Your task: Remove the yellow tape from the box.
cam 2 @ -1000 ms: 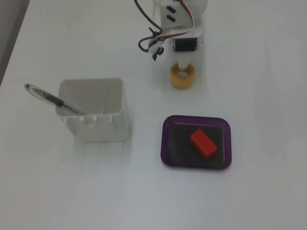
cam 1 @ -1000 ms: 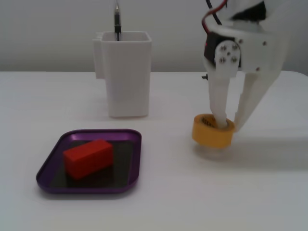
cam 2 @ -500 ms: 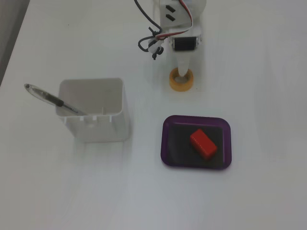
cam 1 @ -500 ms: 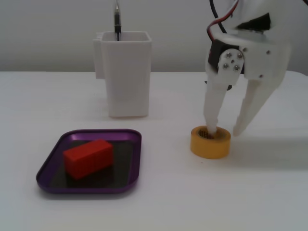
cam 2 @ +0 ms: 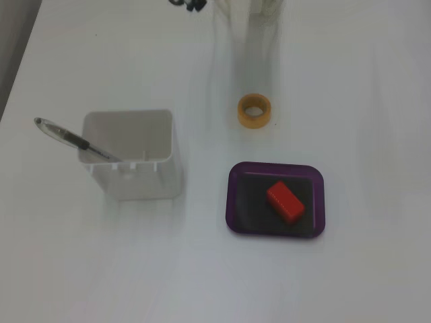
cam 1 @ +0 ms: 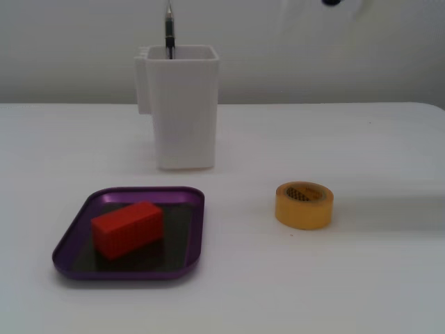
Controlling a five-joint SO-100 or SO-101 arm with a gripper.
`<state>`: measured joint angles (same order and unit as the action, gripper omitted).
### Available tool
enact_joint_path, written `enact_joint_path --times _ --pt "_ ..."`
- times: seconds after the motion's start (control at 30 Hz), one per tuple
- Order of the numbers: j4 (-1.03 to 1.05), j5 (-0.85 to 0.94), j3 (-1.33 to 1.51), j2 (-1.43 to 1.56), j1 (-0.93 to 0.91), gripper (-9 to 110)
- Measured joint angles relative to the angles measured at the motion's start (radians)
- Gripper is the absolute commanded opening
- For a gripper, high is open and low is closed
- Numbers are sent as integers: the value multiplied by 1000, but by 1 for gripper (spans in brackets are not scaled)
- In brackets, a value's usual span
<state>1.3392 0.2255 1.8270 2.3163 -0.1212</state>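
Note:
The yellow tape lies flat on the white table, outside the box and to its right in a fixed view. In the other fixed view it lies above the box. The box is a shallow purple tray that holds only a red block; it also shows in the other fixed view with the block. A faint, blurred white shape of my arm shows at the top edge, above the tape. Its jaws cannot be made out.
A tall white container with a pen in it stands behind the tray; in the other fixed view it is left of the tray. Small dark parts sit at the top edge.

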Motion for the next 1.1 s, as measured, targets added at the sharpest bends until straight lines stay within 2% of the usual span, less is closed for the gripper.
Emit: enact_joint_path --times 0.17,0.5,0.67,1.0,1.1 --pt "-6 5 265 281 -6 17" --pt "-219 5 884 795 -3 17" --pt "-241 5 1098 1028 -9 16" --pt "-244 -54 1213 1045 -6 16" --pt "-244 -89 1229 1045 0 10"
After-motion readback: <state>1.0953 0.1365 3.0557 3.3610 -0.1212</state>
